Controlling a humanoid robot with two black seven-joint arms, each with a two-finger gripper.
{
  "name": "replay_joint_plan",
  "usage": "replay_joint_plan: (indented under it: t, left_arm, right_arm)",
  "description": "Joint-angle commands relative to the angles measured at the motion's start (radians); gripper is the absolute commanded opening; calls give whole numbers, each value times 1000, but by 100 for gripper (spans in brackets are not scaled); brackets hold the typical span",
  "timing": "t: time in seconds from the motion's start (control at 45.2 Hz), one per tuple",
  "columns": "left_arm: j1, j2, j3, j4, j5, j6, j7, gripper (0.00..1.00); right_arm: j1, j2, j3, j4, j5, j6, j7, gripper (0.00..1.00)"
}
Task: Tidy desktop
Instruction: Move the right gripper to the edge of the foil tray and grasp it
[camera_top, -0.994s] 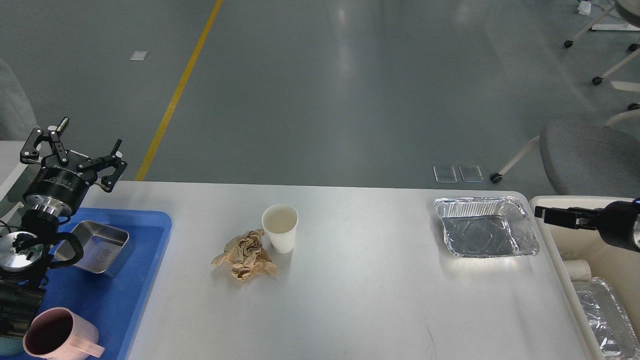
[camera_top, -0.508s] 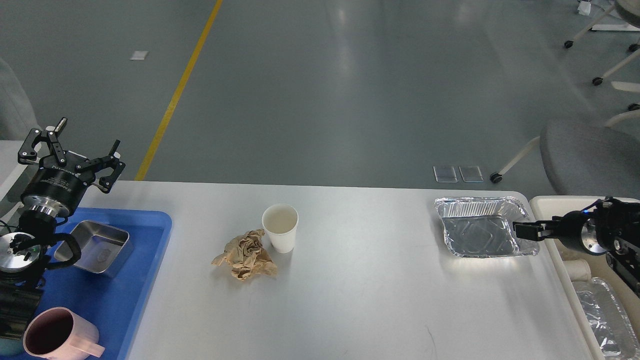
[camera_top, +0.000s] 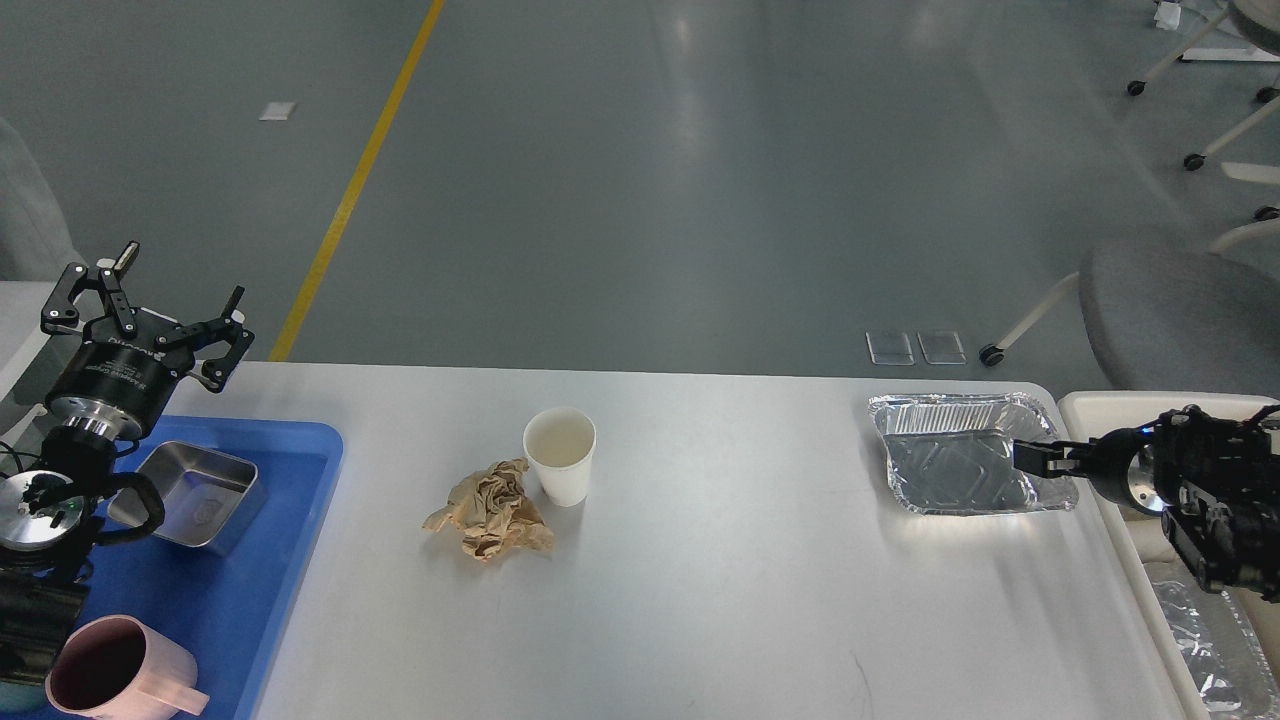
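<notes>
The white surface (camera_top: 720, 600) fills the near scene, carrying a paper cup (camera_top: 561, 455), crumpled paper (camera_top: 490, 511) and a foil tray (camera_top: 965, 455) far right. Left gripper (camera_top: 150, 300) hangs over the blue tray (camera_top: 250, 580), jaws apart. Right gripper (camera_top: 1040, 458) is at the foil tray's right rim; its jaws' state I cannot tell.

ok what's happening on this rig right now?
Desktop tidy-up, mid-run. The right gripper is at the right rim of the foil tray on the desktop; it is seen side-on, so whether its jaws are closed on the rim is unclear. The left gripper hovers with jaws open, holding nothing, above the blue tray, which holds a steel dish and a pink mug. A paper cup and crumpled brown paper sit untouched mid-desk.
</notes>
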Motion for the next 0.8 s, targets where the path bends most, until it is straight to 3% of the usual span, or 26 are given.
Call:
replay_joint_plan:
  t: [0.0, 0.287, 0.663, 0.729, 0.773]
  left_arm:
    - [5, -2, 2, 0, 0, 0, 0, 97]
    - [6, -8, 0, 0, 0, -2, -4, 97]
    - [6, -8, -1, 0, 0, -2, -15, 97]
    - [6, -8, 0, 0, 0, -2, -17, 97]
    - [6, -8, 0, 0, 0, -2, -17, 97]
  right_arm:
    - [-9, 4, -7, -5, 3, 0, -1, 74]
    - [-14, 27, -45, -9, 3, 0, -15, 57]
    - [-21, 67, -68, -68, 5, -6, -29, 52]
    - [-24, 67, -68, -68, 5, 8, -29, 36]
    - [-26, 67, -68, -66, 5, 9, -29, 34]
